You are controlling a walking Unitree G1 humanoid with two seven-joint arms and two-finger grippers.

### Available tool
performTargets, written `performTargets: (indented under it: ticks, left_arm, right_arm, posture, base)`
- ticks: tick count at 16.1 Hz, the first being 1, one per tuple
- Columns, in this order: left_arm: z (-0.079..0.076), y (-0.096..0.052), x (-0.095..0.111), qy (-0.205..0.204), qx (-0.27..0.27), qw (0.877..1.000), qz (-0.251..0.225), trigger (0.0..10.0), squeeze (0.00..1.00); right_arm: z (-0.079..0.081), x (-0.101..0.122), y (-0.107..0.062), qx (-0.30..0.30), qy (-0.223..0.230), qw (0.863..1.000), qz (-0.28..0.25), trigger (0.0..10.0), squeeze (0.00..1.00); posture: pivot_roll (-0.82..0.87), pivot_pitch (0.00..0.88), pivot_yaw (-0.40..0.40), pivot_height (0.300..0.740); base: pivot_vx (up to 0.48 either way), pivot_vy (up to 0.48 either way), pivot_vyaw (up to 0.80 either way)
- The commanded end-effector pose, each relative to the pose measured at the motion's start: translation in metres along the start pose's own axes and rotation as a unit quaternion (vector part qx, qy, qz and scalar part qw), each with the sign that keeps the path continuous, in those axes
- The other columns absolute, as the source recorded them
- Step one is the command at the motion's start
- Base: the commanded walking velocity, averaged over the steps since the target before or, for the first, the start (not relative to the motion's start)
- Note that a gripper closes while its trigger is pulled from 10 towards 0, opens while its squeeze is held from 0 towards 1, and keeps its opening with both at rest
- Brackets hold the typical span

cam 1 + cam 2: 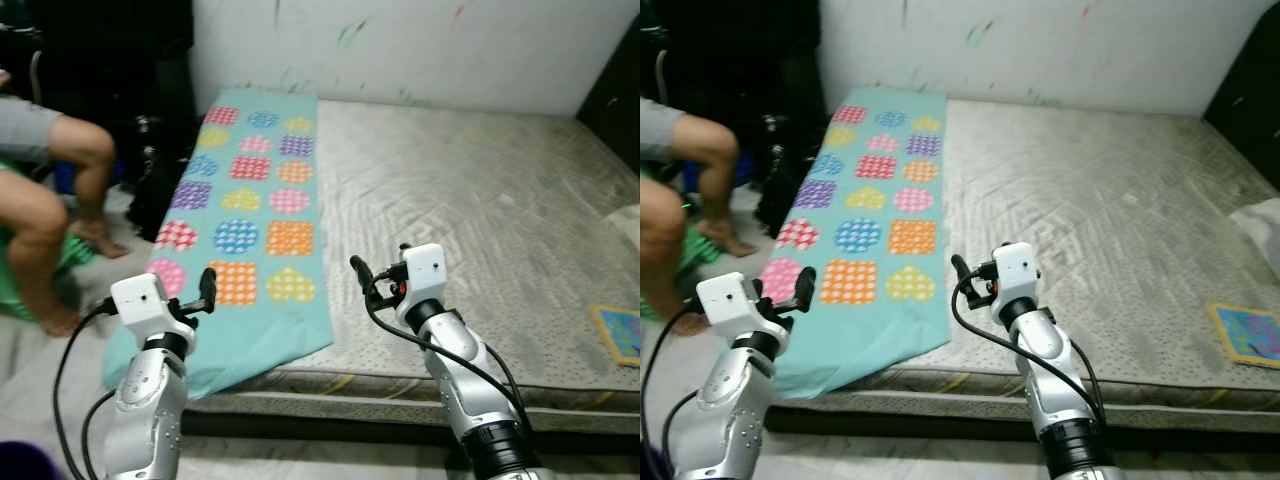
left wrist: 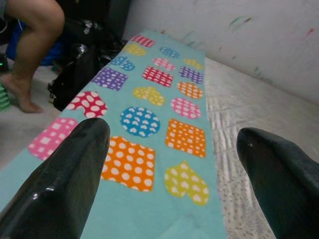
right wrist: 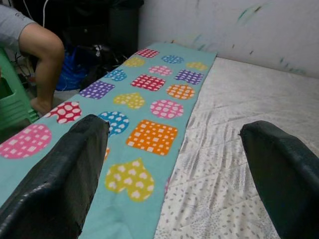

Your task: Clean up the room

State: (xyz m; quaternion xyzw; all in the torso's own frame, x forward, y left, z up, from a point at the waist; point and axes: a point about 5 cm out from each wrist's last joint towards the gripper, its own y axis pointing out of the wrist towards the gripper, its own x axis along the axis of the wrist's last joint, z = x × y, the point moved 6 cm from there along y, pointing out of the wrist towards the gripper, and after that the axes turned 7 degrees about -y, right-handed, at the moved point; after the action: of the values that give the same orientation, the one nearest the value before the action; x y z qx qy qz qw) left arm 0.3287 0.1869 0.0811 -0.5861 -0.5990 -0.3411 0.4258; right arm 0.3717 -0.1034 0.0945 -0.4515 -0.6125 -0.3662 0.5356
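From the head views you face a bare mattress (image 1: 480,190) on the floor, its near edge running just below both arms; a turquoise sheet (image 1: 250,230) printed with coloured shapes lies along the mattress's left side, its near corner drooping over the edge toward the floor; the left tool (image 1: 207,287) hangs over that drooping corner, the right tool (image 1: 378,272) over the grey mattress just beside the sheet's right edge; a person's legs (image 1: 50,200) crowd the floor to your left, near a dark bag (image 1: 155,175); a small coloured book (image 1: 620,333) lies at the mattress's right near edge.

In the left wrist view the fingers (image 2: 60,184) stand spread wide, gripping nothing, the sheet between them.

In the right wrist view the fingers (image 3: 55,184) are likewise parted and empty, the sheet's edge and bare mattress between them.
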Motion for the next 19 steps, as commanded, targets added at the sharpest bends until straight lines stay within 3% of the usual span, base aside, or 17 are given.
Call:
performTargets:
  ticks: [1,12,16,19]
  left_arm:
    - [-0.0107,0.0002,0.0004,-0.004,-0.019,1.0,-0.002,10.0,0.0]
    - [-0.0108,-0.0003,-0.0014,-0.001,-0.024,1.0,0.006,10.0,0.0]
    - [-0.0085,0.002,-0.0018,-0.003,-0.015,1.0,0.009,10.0,0.0]
    - [-0.008,0.003,0.0009,-0.003,-0.012,1.0,0.003,10.0,0.0]
  right_arm:
    - [-0.0104,0.0004,-0.0018,-0.011,-0.009,1.0,0.002,10.0,0.0]
    - [-0.0077,-0.0005,-0.0028,-0.01,-0.007,1.0,0.004,10.0,0.0]
    - [-0.01,0.0028,0.0005,-0.011,-0.007,1.0,0.001,10.0,0.0]
    - [-0.0139,0.0076,0.0035,-0.013,-0.009,1.0,-0.004,10.0,0.0]
  posture:
    - [-0.09,0.015,-0.034,0.74]
    - [-0.09,0.031,-0.026,0.74]
    - [-0.09,0.036,-0.026,0.74]
    - [-0.1,0.045,-0.033,0.74]
  base:
    - [0.296,0.0,0.0]
    - [0.359,0.0,0.0]
    - [0.0,0.0,0.0]
    - [0.0,0.35,0.0]
